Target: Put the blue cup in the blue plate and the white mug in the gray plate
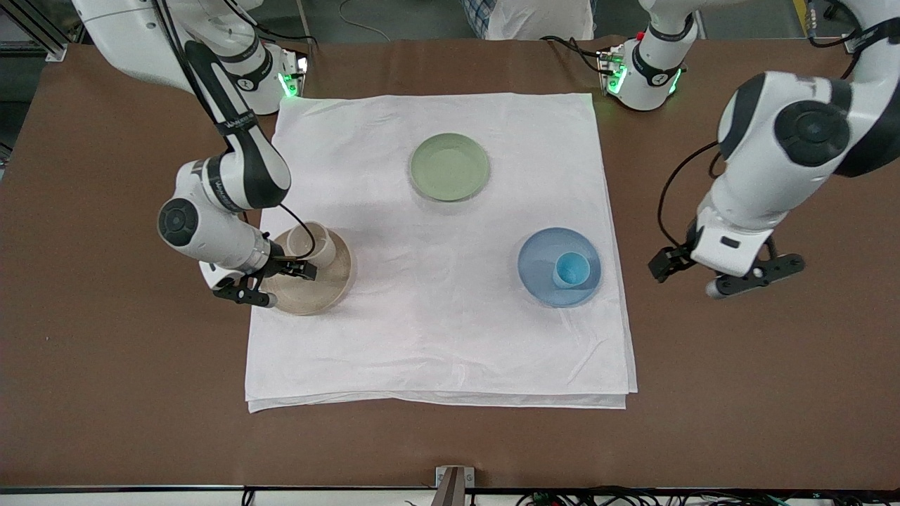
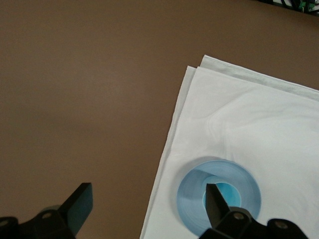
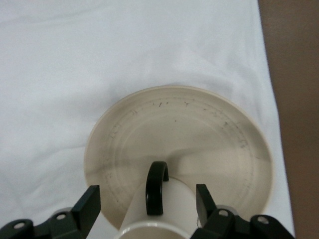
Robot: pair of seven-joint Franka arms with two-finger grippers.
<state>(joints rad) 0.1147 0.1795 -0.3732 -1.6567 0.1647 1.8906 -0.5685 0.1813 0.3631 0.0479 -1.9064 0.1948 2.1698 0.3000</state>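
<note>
The white mug (image 1: 313, 244) rests on the gray plate (image 1: 320, 288) at the right arm's end of the cloth. It stands upright, with its dark handle (image 3: 157, 186) at its side. My right gripper (image 1: 281, 277) is open around the mug (image 3: 174, 206), with a gap at each finger (image 3: 88, 205). The plate fills the lower middle of the right wrist view (image 3: 199, 129). The blue cup (image 1: 571, 269) stands in the blue plate (image 1: 538, 263). My left gripper (image 1: 756, 277) is open and empty over the bare table beside the cloth. Its wrist view shows the blue plate (image 2: 192, 194) and the cup (image 2: 234, 191) past one finger (image 2: 215, 204).
A pale green plate (image 1: 449, 166) lies on the white cloth (image 1: 436, 337), farther from the front camera than the other two plates. The cloth's edge (image 2: 169, 149) runs beside the blue plate. Brown table (image 1: 105, 365) surrounds the cloth.
</note>
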